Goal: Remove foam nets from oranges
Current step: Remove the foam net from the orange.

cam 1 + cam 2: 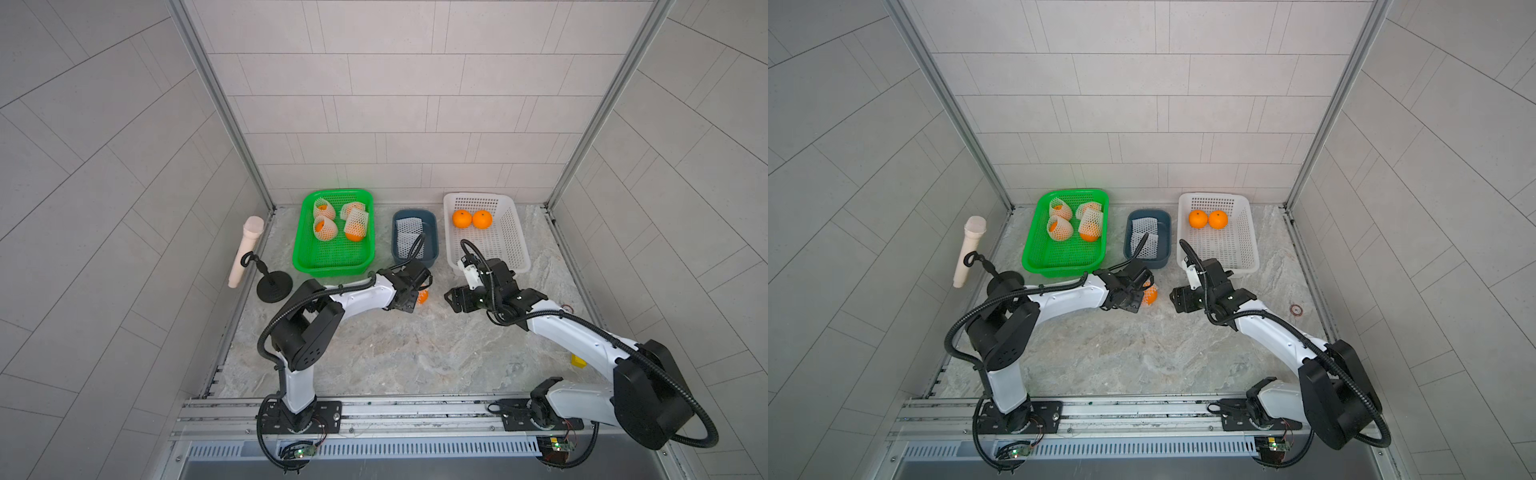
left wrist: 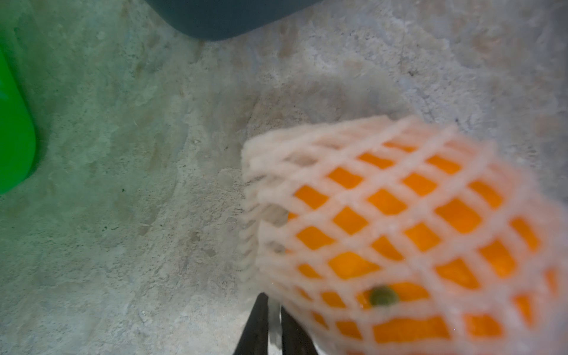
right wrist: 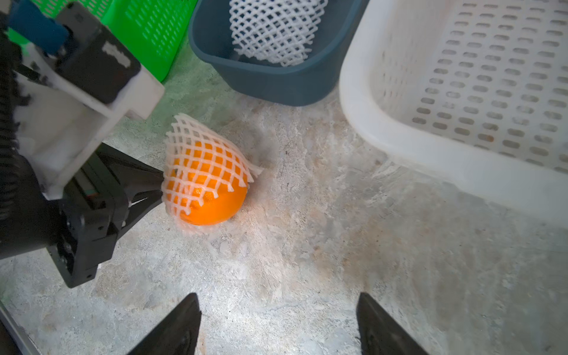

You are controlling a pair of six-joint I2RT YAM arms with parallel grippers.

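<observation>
White foam net (image 3: 199, 153) covers upper part of one orange (image 3: 215, 212) resting on tabletop (image 3: 307, 261), btwn both arms, near blue tub (image 3: 270, 83). L gripper (image 3: 160, 188) is closed, jaws pinching net edge at fruit's side, prob. to anchor sleeve for peel-off. R gripper (image 3: 279, 322) stands open, nothing btwn jaws, near fruit and aimed at it, apparently ready to assist. Layout serves sorting: green basket (image 1: 328, 271) holds four netted oranges (image 1: 324, 228), tub holds stripped nets (image 1: 409, 237), white basket (image 1: 517, 245) two bare oranges (image 1: 462, 218). Surface: mottled grey stone-look slab; walls (image 1: 415, 104): pale grey tile w/ alu corner posts (image 1: 224, 104)
</observation>
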